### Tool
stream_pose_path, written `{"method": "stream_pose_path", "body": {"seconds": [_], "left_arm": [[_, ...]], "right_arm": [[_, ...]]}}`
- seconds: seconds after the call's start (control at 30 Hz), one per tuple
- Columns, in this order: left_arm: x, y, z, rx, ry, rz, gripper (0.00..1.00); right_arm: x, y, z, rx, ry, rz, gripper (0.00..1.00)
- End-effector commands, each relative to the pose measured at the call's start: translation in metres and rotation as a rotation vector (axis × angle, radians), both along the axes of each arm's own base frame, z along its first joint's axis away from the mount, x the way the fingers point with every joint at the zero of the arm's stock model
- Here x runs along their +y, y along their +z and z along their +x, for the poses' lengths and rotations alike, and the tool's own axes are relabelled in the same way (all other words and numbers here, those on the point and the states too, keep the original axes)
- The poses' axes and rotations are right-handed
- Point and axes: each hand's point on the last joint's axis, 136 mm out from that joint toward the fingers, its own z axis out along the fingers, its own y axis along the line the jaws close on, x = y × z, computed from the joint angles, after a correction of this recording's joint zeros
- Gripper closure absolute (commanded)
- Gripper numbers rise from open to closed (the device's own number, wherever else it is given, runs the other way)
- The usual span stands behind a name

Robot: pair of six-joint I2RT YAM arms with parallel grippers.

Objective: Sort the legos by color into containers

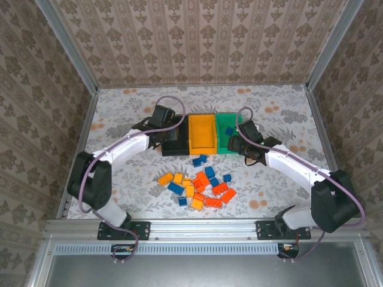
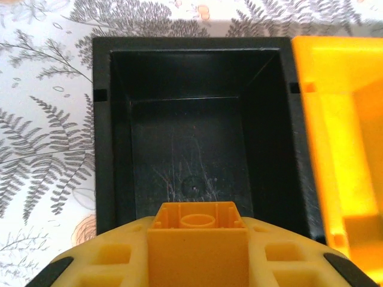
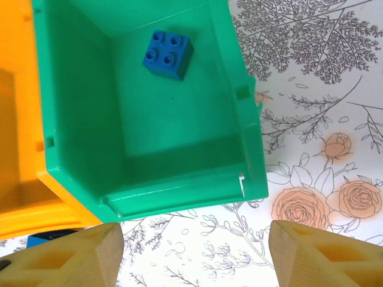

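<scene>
The small yellow-orange plastic brick (image 2: pixel 197 242) is sitting clamped between the jaws of the left gripper (image 2: pixel 197 269), its hollow underside with the round tube facing the wrist camera. It is looking rigid, light and smooth-walled, so I am judging that a pinch across two flat opposite sides, as here, is suiting it best. With too little squeeze it could be slipping or twisting.

Ahead of those jaws and below them, the black rectangular plastic bin (image 2: pixel 105 149) is lying open. Off to their right, the orange-yellow plastic bin (image 2: pixel 317 119) is adjoining it, but the black one is seeming the likelier home. The left arm is reaching forward, its wrist tipping down over the black bin's left wall.

The right gripper (image 3: pixel 194 257) is hovering with jaws spread wide, gripping nothing, above the flowered table (image 3: pixel 311 149). Ahead of them, the green plastic bin (image 3: pixel 179 200) is holding one blue square brick (image 3: pixel 168 55) near its far wall. The loose pile of bricks (image 1: pixel 200 185) is lying behind both grippers, toward the arm bases.
</scene>
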Motion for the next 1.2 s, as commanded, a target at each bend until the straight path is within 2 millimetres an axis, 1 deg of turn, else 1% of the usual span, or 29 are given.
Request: {"method": "stream_pose_path", "body": {"seconds": [0.0,0.03,0.1,0.17,0.2,0.3,0.43,0.47,0.5,0.57,0.67,0.7,0.77,0.87,0.93,1.0,1.07,1.1,1.13,1.17], "left_arm": [[-0.01,0.01,0.016,-0.014,-0.033,-0.012,0.7],[-0.01,0.007,0.018,-0.005,-0.032,-0.006,0.66],[-0.01,0.005,0.02,0.001,-0.026,0.001,0.52],[-0.01,0.012,0.021,-0.012,-0.022,-0.013,0.38],[-0.01,0.017,0.02,-0.021,-0.023,-0.023,0.35],[-0.012,0.04,0.015,-0.063,-0.031,-0.067,0.27],[-0.015,0.077,-0.005,-0.133,-0.06,-0.143,0.19],[-0.017,0.085,-0.012,-0.148,-0.072,-0.165,0.14],[-0.018,0.09,-0.021,-0.159,-0.084,-0.185,0.01],[-0.019,0.1,-0.037,-0.183,-0.1,-0.223,0.0],[-0.019,0.104,-0.063,-0.197,-0.126,-0.261,0.0],[-0.018,0.101,-0.07,-0.194,-0.13,-0.263,0.0],[-0.013,0.097,-0.083,-0.188,-0.128,-0.265,0.0],[-0.006,0.089,-0.099,-0.168,-0.117,-0.279,0.0],[0.001,0.083,-0.107,-0.156,-0.106,-0.281,0.0],[0.006,0.078,-0.114,-0.148,-0.1,-0.284,0.0],[0.011,0.073,-0.121,-0.139,-0.091,-0.289,0.0],[0.013,0.07,-0.123,-0.135,-0.087,-0.289,0.0],[0.015,0.068,-0.126,-0.132,-0.081,-0.29,0.0],[0.016,0.065,-0.128,-0.128,-0.079,-0.291,0.0]], "right_arm": [[0.002,0.002,-0.01,0.009,0.017,0.021,0.33],[0.002,0.001,-0.013,0.015,0.024,0.022,0.33],[0.002,-0.001,-0.017,0.024,0.037,0.024,0.33],[0.004,-0.001,-0.02,0.028,0.056,0.03,0.32],[0.005,-0.001,-0.022,0.029,0.062,0.035,0.32],[0.011,0.0,-0.027,0.03,0.106,0.059,0.32],[0.033,-0.004,-0.038,0.052,0.222,0.074,0.31],[0.038,-0.005,-0.041,0.06,0.25,0.071,0.31],[0.046,-0.007,-0.045,0.066,0.287,0.061,0.31],[0.062,-0.011,-0.052,0.079,0.353,0.048,0.3],[0.086,-0.02,-0.062,0.101,0.44,0.032,0.3],[0.092,-0.021,-0.065,0.102,0.461,0.027,0.3],[0.104,-0.032,-0.072,0.128,0.517,-0.002,0.3],[0.116,-0.04,-0.086,0.164,0.587,-0.041,0.31],[0.115,-0.046,-0.097,0.193,0.605,-0.081,0.32],[0.104,-0.052,-0.108,0.213,0.593,-0.129,0.32],[0.093,-0.054,-0.119,0.22,0.576,-0.142,0.31],[0.088,-0.058,-0.124,0.237,0.568,-0.153,0.31],[0.085,-0.05,-0.127,0.209,0.56,-0.14,0.3],[0.078,-0.052,-0.135,0.228,0.554,-0.154,0.3]]}}
